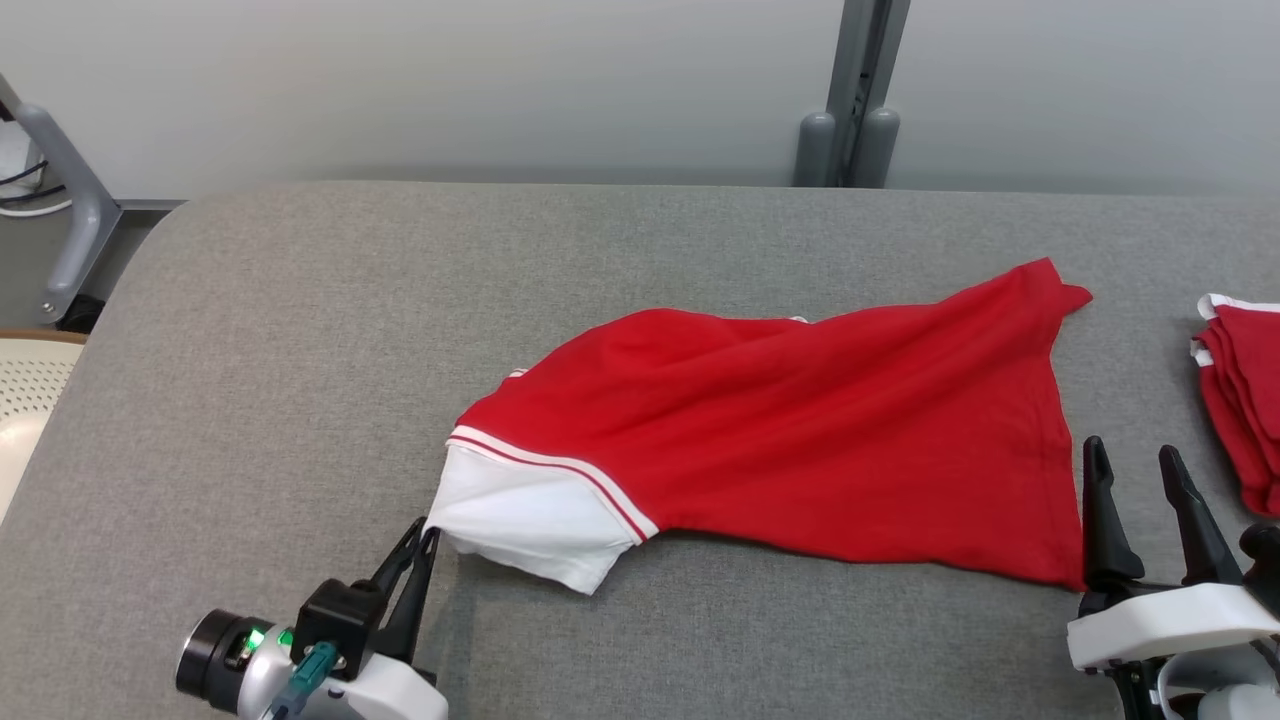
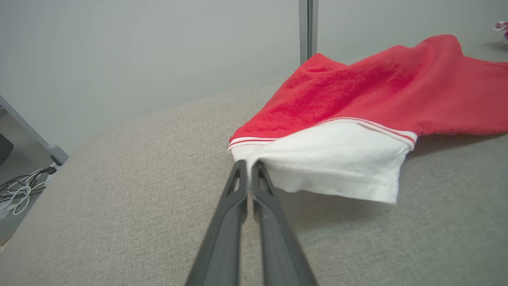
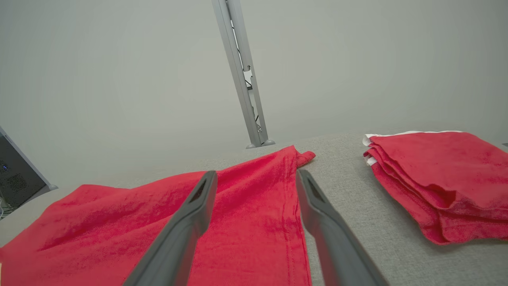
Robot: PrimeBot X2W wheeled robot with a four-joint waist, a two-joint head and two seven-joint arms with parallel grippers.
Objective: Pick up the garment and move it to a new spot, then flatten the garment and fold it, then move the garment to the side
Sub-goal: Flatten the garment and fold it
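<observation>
On the grey bench (image 1: 300,350), near its middle, lies the red garment (image 1: 800,440), spread sideways but rumpled, with long creases running across its body and one white sleeve (image 1: 530,510) at the robot's left end. The left pincer (image 1: 430,530) is clenched on the outer corner of that sleeve. The left wrist view shows its two fingers pressed together at the cloth edge, and the sleeve rides slightly off the bench with a shadow beneath it. The right pincer (image 1: 1133,455) stands released, its fingers apart at the lower corner of the hem on the robot's right, holding nothing. They do not touch the cloth. A stack of folded red clothes (image 1: 1240,400) rests at the right edge of the bench, apart from the garment.

Stage of the task, as judged: the garment appears to be at its working spot and flattening is under way, with one end gripped and the other not yet taken. The cloth is neither smooth nor folded. Flattening, folding and the move to the side, probably toward the stack, are left.
</observation>
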